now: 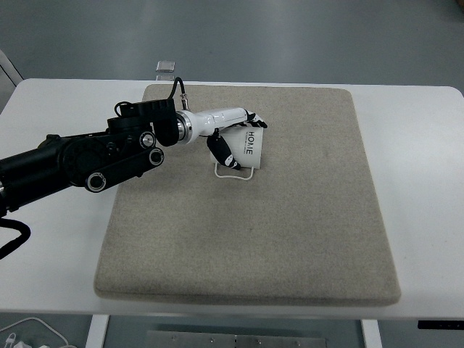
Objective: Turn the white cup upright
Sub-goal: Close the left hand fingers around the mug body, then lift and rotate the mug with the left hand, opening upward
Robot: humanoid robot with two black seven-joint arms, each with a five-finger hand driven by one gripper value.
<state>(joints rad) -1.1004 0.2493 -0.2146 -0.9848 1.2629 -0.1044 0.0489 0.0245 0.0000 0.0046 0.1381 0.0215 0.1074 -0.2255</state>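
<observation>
My left hand wraps the white cup, on the far middle part of the grey mat | cup looks near upright, handle toward me | remaining: settle it, let go.

cup on mat, mat on table; left robot hand around cup.

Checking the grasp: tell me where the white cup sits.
In the top view, the white cup is on the grey mat's upper-middle part, held by the left hand.
</observation>
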